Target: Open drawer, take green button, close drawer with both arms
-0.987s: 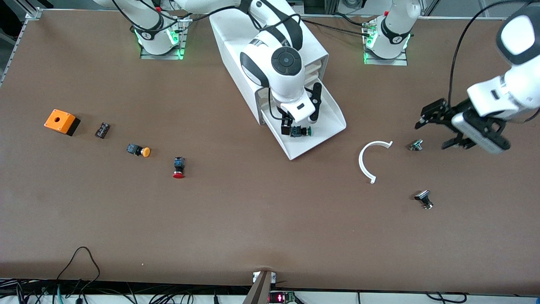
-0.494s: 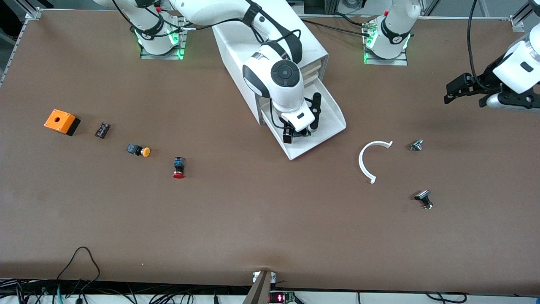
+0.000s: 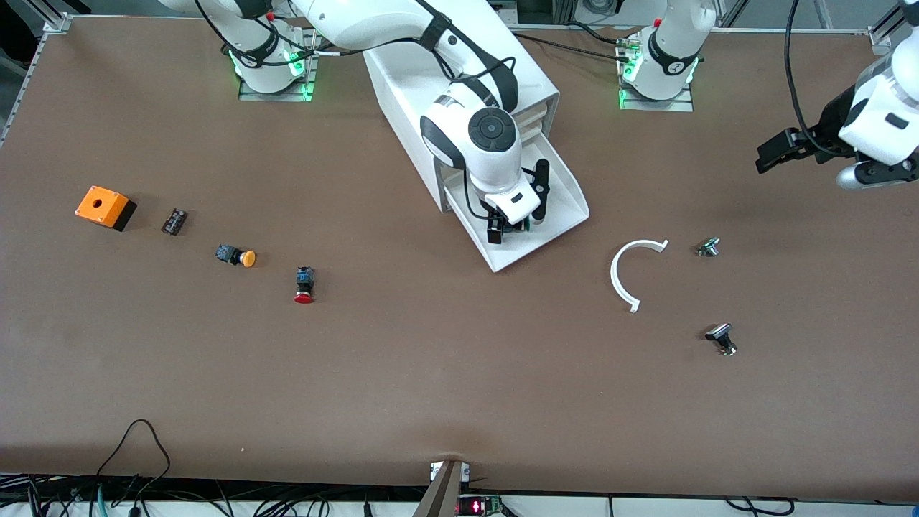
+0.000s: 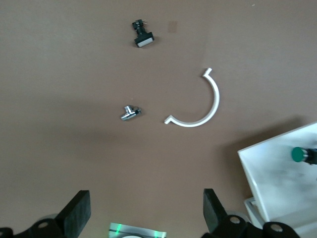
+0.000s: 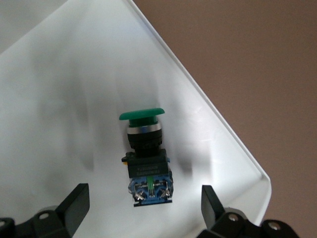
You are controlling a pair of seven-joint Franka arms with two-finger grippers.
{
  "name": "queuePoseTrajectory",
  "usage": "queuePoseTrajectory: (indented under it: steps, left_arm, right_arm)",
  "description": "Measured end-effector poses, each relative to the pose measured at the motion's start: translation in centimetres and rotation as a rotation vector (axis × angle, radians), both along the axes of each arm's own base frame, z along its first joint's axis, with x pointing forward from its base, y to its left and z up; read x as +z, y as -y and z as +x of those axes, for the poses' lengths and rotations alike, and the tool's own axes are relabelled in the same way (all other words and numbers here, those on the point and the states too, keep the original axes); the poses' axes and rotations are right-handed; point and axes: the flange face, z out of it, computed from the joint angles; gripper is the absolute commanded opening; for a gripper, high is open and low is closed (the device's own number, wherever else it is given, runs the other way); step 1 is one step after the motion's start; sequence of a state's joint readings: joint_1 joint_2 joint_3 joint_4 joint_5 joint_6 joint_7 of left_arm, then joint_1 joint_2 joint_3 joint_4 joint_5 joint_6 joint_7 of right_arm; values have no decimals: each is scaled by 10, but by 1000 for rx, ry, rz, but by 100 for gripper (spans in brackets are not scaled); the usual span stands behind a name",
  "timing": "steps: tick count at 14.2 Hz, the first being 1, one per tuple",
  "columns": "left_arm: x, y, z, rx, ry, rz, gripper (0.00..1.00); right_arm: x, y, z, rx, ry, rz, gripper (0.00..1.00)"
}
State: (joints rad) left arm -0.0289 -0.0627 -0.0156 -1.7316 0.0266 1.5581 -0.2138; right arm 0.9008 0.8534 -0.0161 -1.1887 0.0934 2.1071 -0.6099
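The lowest drawer of the white cabinet stands pulled out, its white tray showing. The green-capped button lies on its side in the tray. From the front it is mostly covered by the right arm's hand, with a sliver of green showing. My right gripper is open above the drawer's tray, still coming down. Its fingers are still above the button, without touching it, as the right wrist view shows. My left gripper hangs open and empty over the left arm's end of the table.
A white curved piece, a small metal part and a black-capped part lie toward the left arm's end. An orange box, a dark block, an orange-capped button and a red-capped button lie toward the right arm's end.
The right gripper has come down toward the green button but is still above it. The left arm has drawn back from over the small metal part toward its end of the table.
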Motion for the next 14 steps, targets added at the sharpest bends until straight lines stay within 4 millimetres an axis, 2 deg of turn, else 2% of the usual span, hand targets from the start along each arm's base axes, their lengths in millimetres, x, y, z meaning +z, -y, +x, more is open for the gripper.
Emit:
queuePoseTrajectory:
  steps: [4,10,12,14]
  left_arm:
    - [-5,10,9,-85,15,27,100]
    - [2,5,17,-145,52,16,100]
    - [0,3,20,-151,63,14,100]
    - [-3,0,22,-147,60,3,100]
  right_arm:
    - [-9,-5,-4,23,11,9,100]
    - [-15,-7,-1,33,30,28,95]
    - [-21,-8,-1,32,37,35,80]
    - [-26,-8,0,35,38,35,57]
